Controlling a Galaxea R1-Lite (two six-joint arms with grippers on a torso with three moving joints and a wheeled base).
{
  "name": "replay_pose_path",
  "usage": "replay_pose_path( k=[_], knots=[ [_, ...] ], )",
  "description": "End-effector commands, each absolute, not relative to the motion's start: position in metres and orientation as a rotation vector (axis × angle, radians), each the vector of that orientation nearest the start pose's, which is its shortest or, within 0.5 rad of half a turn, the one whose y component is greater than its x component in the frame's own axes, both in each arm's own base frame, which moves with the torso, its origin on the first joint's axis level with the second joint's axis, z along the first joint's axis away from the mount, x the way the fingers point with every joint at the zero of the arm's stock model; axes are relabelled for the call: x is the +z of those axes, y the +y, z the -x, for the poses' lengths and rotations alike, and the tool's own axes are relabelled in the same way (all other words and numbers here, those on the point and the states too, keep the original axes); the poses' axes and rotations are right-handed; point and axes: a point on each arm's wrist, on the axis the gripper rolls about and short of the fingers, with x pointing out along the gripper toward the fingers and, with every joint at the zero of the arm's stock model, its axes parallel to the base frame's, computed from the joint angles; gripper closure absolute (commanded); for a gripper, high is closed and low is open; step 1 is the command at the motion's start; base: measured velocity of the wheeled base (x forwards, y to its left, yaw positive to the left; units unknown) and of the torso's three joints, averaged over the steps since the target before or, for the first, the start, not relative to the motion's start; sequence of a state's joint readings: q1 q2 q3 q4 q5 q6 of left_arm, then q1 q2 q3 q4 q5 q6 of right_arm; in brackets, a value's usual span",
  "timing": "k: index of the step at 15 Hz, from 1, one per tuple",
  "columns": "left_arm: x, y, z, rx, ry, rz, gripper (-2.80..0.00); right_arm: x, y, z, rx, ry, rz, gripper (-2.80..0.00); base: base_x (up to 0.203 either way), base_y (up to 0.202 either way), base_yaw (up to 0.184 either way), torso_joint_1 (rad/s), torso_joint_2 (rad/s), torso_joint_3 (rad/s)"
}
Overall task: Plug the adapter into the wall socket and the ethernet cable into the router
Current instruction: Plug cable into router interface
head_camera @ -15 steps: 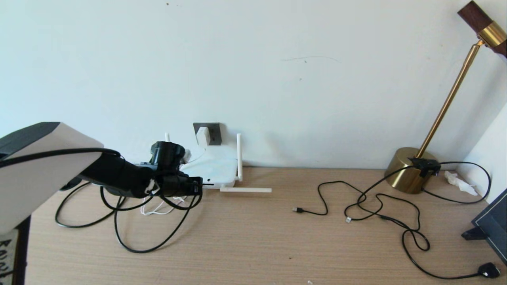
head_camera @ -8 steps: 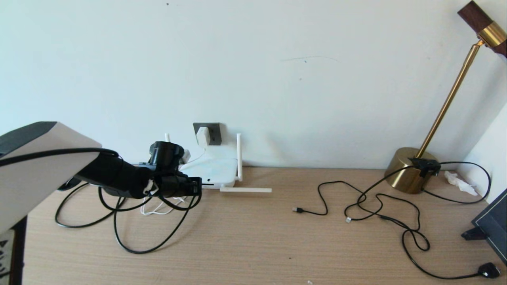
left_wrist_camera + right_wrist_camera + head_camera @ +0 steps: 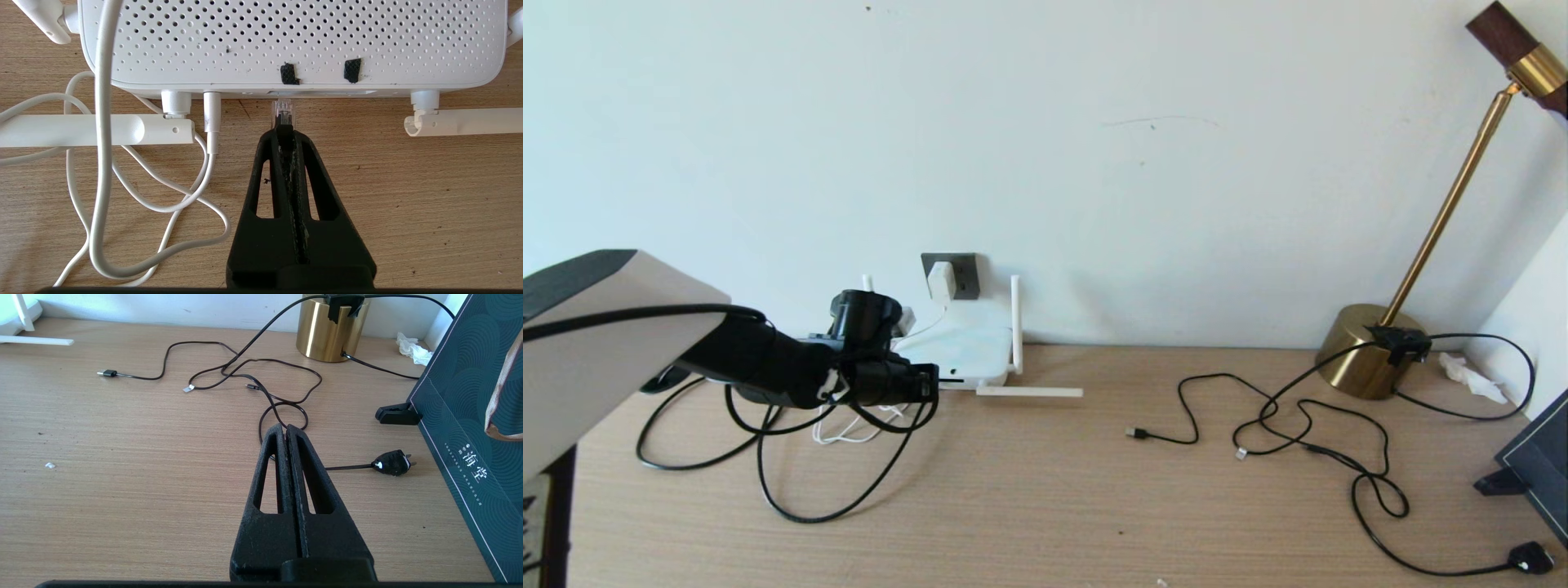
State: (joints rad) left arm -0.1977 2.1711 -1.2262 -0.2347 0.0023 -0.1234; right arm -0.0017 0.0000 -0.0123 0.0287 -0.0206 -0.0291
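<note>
Two white characters, 海堂 (image 3: 471, 465), mark the dark box (image 3: 457, 396); left tool (image 3: 284, 130) pinches ethernet cable (image 3: 282, 112).

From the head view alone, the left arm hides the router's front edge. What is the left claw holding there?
Observer: The left wrist view shows the left claw shut on the ethernet cable, with its clear connector sticking out past the fingertips.
Operator: Is it in the port?
Observer: The connector's tip meets the router at the port edge, but most of the clear body is outside. I cannot tell whether it is seated.
Operator: And the right claw? I can't see it at all.
Observer: The right wrist view shows the right claw shut and empty, over the table.
</note>
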Motion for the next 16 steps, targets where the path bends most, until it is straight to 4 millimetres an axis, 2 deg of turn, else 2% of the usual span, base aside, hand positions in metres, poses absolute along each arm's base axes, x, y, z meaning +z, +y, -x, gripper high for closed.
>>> replay_pose_path(
  k=[1,9,11,16],
  knots=[
    [0.084,-0.081,-0.403,-0.142,0.715,0.048,0.0,0.076,0.0,0.024,-0.023,0.019,0.031,0.0,0.0,0.0,0.0,0.0,0.0,0.0],
    [0.082,-0.081,-0.406,-0.143,0.713,0.048,0.0,0.076,0.0,0.024,-0.023,0.019,0.029,0.0,0.0,0.0,0.0,0.0,0.0,0.0],
    [0.082,-0.081,-0.402,-0.145,0.722,0.047,0.0,0.076,0.0,0.024,-0.022,0.019,0.029,0.0,0.0,0.0,0.0,0.0,0.0,0.0],
    [0.087,-0.073,-0.358,-0.169,0.786,0.051,0.0,0.076,0.0,0.024,-0.023,0.019,0.031,0.0,0.0,0.0,0.0,0.0,0.0,0.0]
  ],
)
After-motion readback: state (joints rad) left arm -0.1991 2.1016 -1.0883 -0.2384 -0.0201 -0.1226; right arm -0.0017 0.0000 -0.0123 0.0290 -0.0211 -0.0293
